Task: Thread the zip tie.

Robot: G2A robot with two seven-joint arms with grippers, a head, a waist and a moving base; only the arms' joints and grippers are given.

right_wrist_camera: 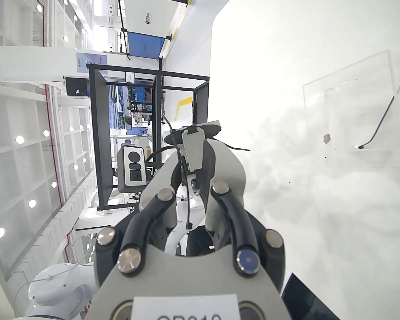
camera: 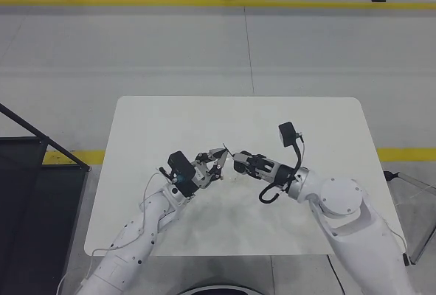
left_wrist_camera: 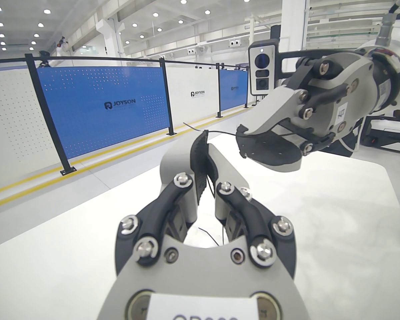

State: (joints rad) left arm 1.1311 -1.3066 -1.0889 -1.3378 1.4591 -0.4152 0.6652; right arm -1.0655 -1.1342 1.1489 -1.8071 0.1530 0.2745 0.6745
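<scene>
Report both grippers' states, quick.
Left gripper: shut on the zip tie.
Right gripper: closing on the same zip tie.

The zip tie (left_wrist_camera: 220, 132) spans above the table (camera: 313, 125), between left jaws and right jaws.

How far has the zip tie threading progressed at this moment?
Done: the zip tie is held above the table. In hand: left gripper and right gripper meet tip to tip, left jaws shut on it, right jaws closing. Left: no closed loop shows, so the tail seemingly looks unthreaded.
</scene>
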